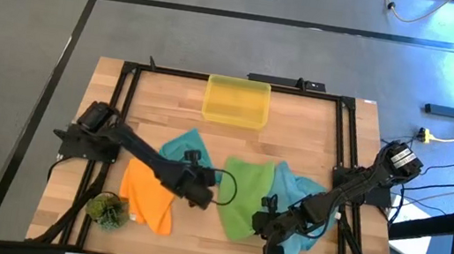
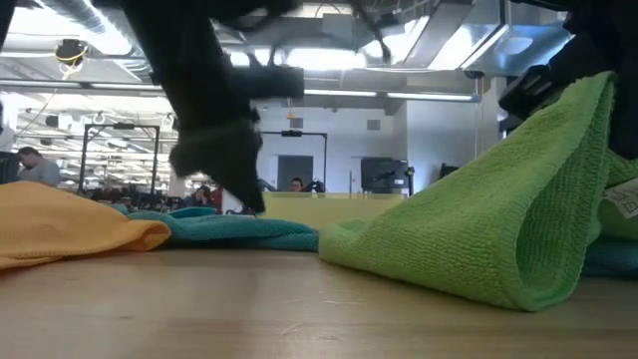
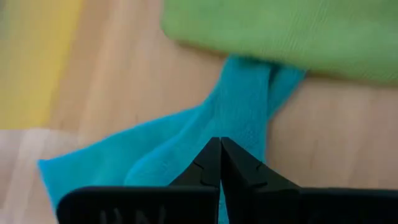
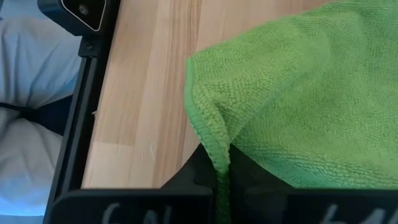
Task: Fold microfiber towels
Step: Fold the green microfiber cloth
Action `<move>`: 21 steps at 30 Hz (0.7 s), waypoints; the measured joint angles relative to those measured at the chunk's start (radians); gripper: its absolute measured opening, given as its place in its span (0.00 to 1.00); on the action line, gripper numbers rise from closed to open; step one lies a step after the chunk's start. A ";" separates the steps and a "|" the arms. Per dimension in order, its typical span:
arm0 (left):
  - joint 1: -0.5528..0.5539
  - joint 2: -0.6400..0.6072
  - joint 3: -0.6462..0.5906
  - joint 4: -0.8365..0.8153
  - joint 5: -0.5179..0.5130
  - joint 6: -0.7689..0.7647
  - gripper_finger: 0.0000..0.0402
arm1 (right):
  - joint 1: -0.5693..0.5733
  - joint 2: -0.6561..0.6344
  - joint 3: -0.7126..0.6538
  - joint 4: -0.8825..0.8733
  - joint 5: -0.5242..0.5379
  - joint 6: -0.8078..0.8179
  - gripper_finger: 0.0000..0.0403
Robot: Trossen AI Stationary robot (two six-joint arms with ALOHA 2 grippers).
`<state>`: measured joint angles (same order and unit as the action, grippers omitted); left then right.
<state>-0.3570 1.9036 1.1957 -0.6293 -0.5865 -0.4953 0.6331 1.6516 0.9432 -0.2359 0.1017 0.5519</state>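
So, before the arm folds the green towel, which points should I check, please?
1. Right tool shut on the green towel edge: ok.
2. Green towel raised off the table: ok in the low view.
3. Left tool shut above the teal towel; whether it pinches it: cannot tell.
4. Green towel lies flat for folding: not ok, it is bunched.
5. Second teal towel free from the green one: not ok, they overlap.
6. Orange towel apart from the green one: ok.
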 joint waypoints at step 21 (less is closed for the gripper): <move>0.030 -0.166 -0.001 -0.687 -0.156 -0.452 0.00 | -0.004 0.000 0.000 0.014 -0.001 0.001 0.01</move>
<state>-0.3270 1.7377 1.1950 -1.3159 -0.7423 -0.9472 0.6288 1.6516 0.9428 -0.2224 0.1009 0.5529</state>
